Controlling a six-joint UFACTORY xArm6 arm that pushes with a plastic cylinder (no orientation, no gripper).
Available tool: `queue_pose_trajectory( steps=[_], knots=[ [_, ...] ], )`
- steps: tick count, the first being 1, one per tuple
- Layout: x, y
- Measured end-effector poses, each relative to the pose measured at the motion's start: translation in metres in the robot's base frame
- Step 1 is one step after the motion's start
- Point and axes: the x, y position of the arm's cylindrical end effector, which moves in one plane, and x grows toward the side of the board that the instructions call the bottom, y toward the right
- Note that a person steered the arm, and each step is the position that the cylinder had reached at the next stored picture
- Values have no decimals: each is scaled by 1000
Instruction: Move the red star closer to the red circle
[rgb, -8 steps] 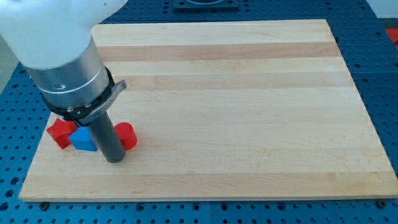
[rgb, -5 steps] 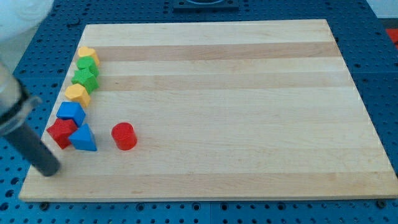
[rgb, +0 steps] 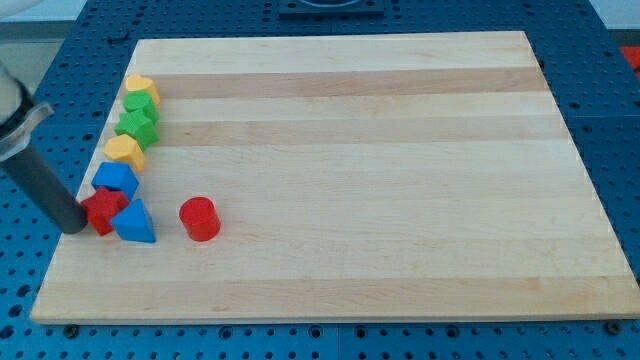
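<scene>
The red star (rgb: 103, 211) lies near the board's left edge, low in the view. A blue triangle (rgb: 134, 222) touches it on its right, between it and the red circle (rgb: 199, 219). My tip (rgb: 73, 226) stands at the board's left edge, right against the star's left side. The rod leans up to the view's left.
A column of blocks runs up the left edge above the star: a blue block (rgb: 116, 180), a yellow block (rgb: 125, 152), a green star-like block (rgb: 138, 125), a green block (rgb: 139, 103) and a yellow block (rgb: 141, 87). The wooden board (rgb: 380, 180) sits on a blue pegboard table.
My tip swept from beside the red circle out past the board's left edge, then came back up against the star's left side. The star has shifted slightly to the right; the other blocks have hardly moved.
</scene>
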Motion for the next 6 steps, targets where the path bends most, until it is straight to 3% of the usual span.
queue_pose_trajectory(
  steps=[6],
  knots=[
    [-12, 90]
  ],
)
